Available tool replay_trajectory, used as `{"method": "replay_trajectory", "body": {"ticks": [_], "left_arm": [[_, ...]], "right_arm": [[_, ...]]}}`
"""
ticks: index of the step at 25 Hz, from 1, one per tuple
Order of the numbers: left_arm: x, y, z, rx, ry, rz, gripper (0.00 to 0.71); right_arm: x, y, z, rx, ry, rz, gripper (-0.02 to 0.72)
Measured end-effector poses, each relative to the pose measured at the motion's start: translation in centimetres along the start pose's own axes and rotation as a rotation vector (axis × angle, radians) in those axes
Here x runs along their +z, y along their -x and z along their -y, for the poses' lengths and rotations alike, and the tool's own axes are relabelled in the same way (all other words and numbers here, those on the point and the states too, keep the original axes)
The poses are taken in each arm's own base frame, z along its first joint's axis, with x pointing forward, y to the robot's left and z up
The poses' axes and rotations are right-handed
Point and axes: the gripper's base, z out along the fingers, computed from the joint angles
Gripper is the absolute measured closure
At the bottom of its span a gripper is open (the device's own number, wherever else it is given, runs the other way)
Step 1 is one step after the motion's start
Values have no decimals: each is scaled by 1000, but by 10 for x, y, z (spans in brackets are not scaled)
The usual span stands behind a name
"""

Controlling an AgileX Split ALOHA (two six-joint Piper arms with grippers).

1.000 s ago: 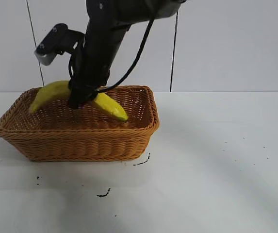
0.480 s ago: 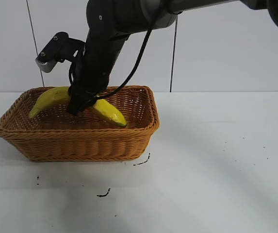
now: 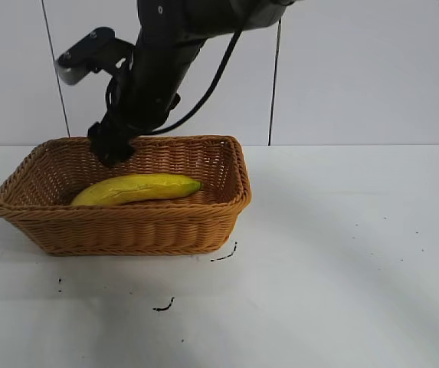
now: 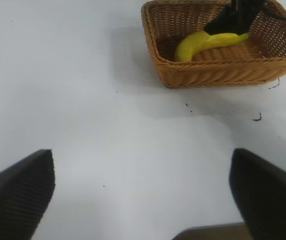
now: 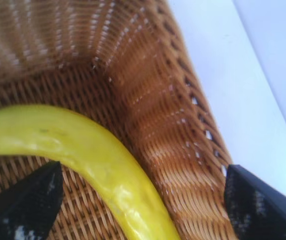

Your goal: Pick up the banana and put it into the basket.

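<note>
The yellow banana (image 3: 139,188) lies flat on the floor of the tan woven basket (image 3: 127,230), running along its length. My right gripper (image 3: 112,149) hangs just above the banana's back side, over the basket's rear left part. In the right wrist view the banana (image 5: 83,150) rests on the basket (image 5: 157,100) weave below my right gripper (image 5: 143,200), whose fingers stand wide open and clear of the fruit. My left gripper (image 4: 143,200) is open over bare table, far from the basket (image 4: 207,75) and the banana (image 4: 207,42).
White tabletop (image 3: 342,268) stretches to the right of and in front of the basket. Small black marks (image 3: 165,305) dot it near the basket's front. A white panelled wall stands close behind the basket.
My right gripper opened and let go of the banana, which dropped a short way to lie flat in the basket. The gripper then rose a little.
</note>
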Motion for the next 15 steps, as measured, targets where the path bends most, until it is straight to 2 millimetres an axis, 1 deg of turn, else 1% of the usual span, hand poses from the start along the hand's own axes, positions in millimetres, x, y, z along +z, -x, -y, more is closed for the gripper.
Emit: {"method": "replay_trajectory", "body": {"ticks": [3, 5, 10, 13, 15], "left_arm": [[0, 0, 0, 0, 0, 0, 20], [0, 0, 0, 0, 0, 0, 20], [0, 0, 0, 0, 0, 0, 20], [0, 0, 0, 0, 0, 0, 20], [0, 0, 0, 0, 0, 0, 20]], "right_arm": [[-10, -4, 39, 143, 14, -54, 87], [-15, -10, 68, 251, 22, -86, 87], [-25, -39, 141, 451, -47, -176, 88], [-32, -57, 178, 517, -98, -212, 88], [-37, -67, 196, 551, -117, -237, 95]]}}
